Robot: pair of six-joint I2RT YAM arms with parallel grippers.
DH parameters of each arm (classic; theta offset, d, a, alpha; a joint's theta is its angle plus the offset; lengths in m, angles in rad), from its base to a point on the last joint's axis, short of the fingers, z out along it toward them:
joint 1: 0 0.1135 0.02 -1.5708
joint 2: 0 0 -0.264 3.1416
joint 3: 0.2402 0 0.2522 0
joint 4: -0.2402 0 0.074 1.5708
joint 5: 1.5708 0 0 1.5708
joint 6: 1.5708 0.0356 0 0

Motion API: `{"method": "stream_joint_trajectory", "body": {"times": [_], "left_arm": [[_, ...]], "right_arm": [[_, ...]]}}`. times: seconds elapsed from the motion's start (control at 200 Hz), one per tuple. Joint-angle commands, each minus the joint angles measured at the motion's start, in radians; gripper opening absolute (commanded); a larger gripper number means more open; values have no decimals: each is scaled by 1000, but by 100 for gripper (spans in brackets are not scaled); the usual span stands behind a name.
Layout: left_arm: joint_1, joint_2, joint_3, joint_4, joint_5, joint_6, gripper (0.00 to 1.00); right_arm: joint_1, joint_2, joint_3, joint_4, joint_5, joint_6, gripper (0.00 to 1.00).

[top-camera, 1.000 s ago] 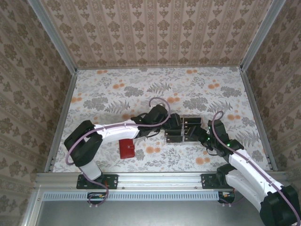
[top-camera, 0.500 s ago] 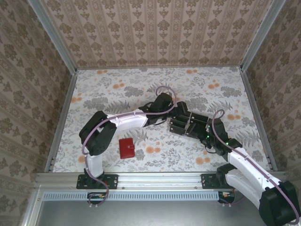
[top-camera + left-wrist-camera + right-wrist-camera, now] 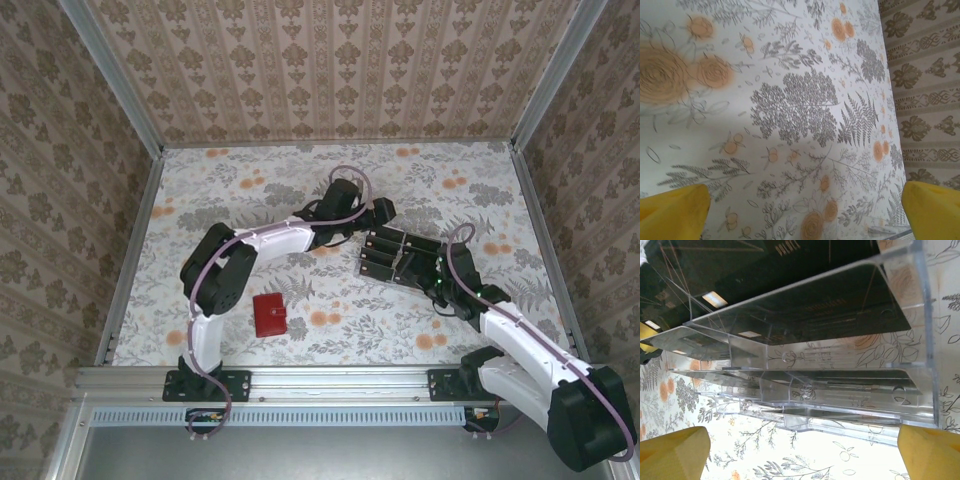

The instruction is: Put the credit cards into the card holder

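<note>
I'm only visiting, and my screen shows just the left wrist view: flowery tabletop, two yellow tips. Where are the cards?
Observer: The credit cards sit in a clear tray on the table, right of its middle.
Visitor: And the red wallet?
Observer: The card holder lies apart from the tray, to its left and nearer the front edge.
Visitor: What's the other claw doing?
Observer: The right claw is open, pointing at the tray, with nothing between its fingers.

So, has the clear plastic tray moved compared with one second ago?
Yes. The clear tray has turned askew and slid slightly farther from the red card holder, which stayed put.
</note>
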Motion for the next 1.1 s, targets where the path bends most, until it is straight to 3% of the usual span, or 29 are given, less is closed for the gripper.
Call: {"method": "stream_joint_trajectory", "body": {"times": [0.0,0.22,0.345,0.505,0.74,0.915,1.095], "left_arm": [[44,-38,-21,10,23,50,100],[111,-144,-128,19,30,80,100],[145,-245,-205,-9,16,102,100],[204,-429,-332,-113,-32,144,100],[369,-671,-473,-336,-81,238,100],[570,-798,-561,-401,-31,250,100],[724,-859,-568,-453,0,307,100]], "right_arm": [[-1,-44,42,-100,68,1,100],[-1,-161,94,-272,136,-36,100],[0,-196,128,-268,69,-87,100],[46,-163,192,-254,-23,-144,90],[357,81,353,-265,108,-159,82],[627,393,561,-295,243,-163,80],[806,738,839,-414,338,-162,78]]}}
